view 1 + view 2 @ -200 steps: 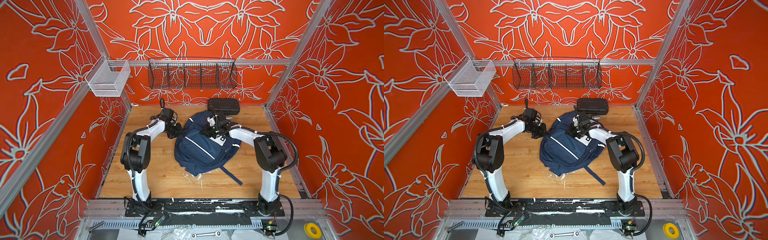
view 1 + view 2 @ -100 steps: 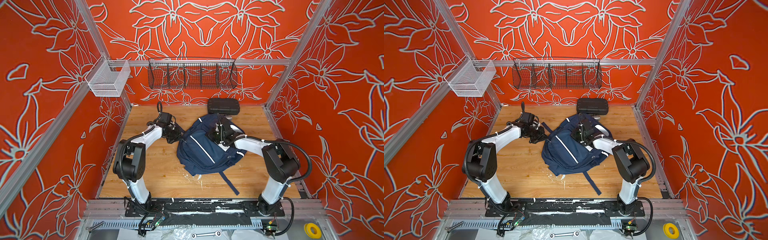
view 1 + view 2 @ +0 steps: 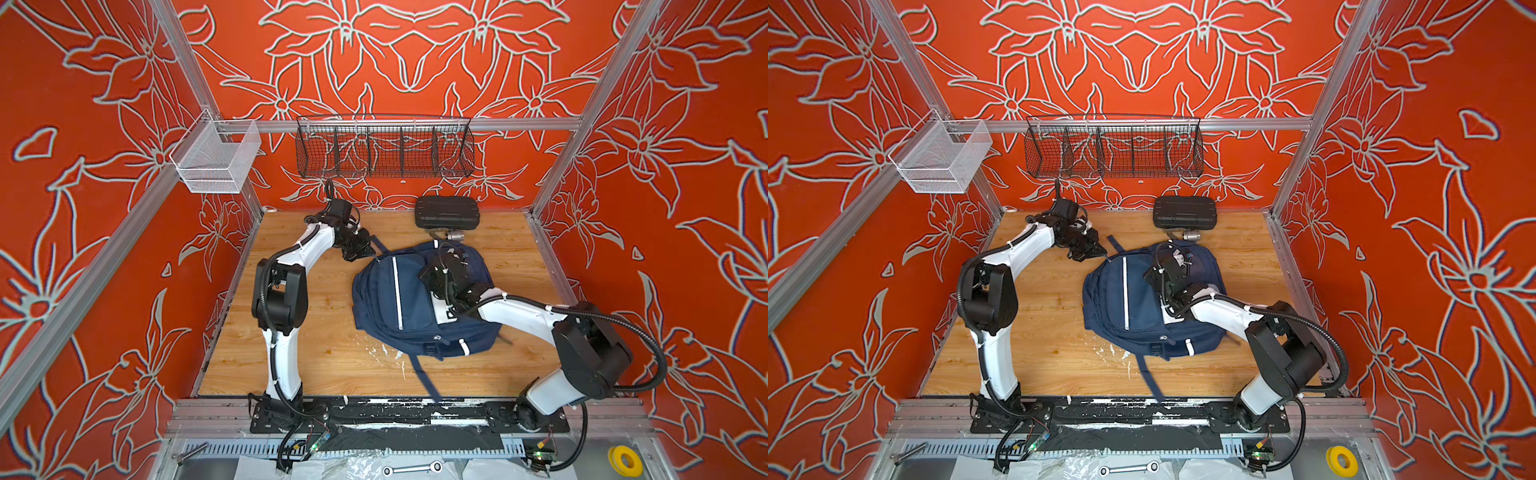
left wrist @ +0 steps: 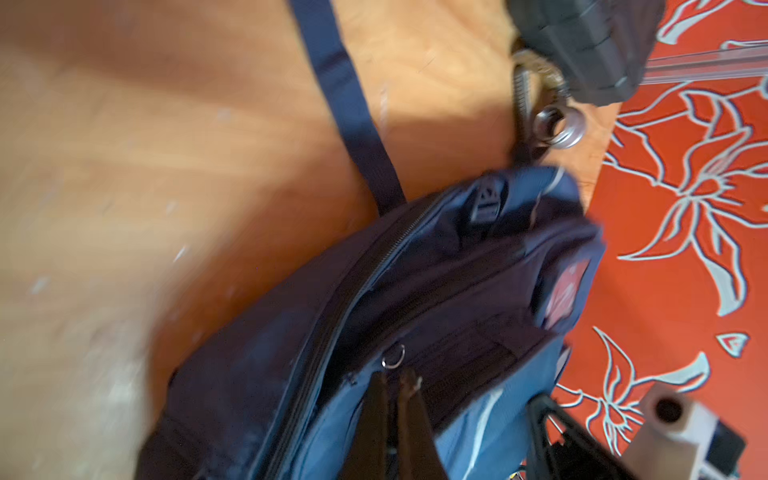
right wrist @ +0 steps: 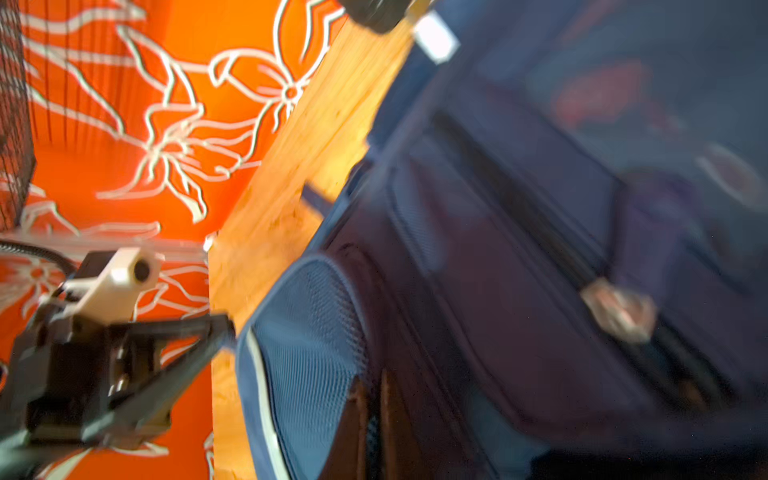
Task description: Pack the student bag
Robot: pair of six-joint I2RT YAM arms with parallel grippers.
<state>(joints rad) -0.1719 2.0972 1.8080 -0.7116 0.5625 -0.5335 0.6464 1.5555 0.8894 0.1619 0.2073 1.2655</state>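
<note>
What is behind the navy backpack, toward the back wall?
A black hard case lies at the wall, apart from the backpack. Between them sits a small metal cylinder. The right arm covers part of the backpack's far edge, so anything there is hidden.

Student bag (image 3: 382, 303) — matt navy woven cloth, mesh panel at one edge. Worktop (image 3: 328, 349): smooth wood grain, white scuffs. Black case (image 3: 446, 212) — ribbed matt plastic. Wire basket (image 3: 384, 147): dark metal.

Navy student bag (image 3: 1111, 301) on wooden table (image 3: 1050, 345)
</note>
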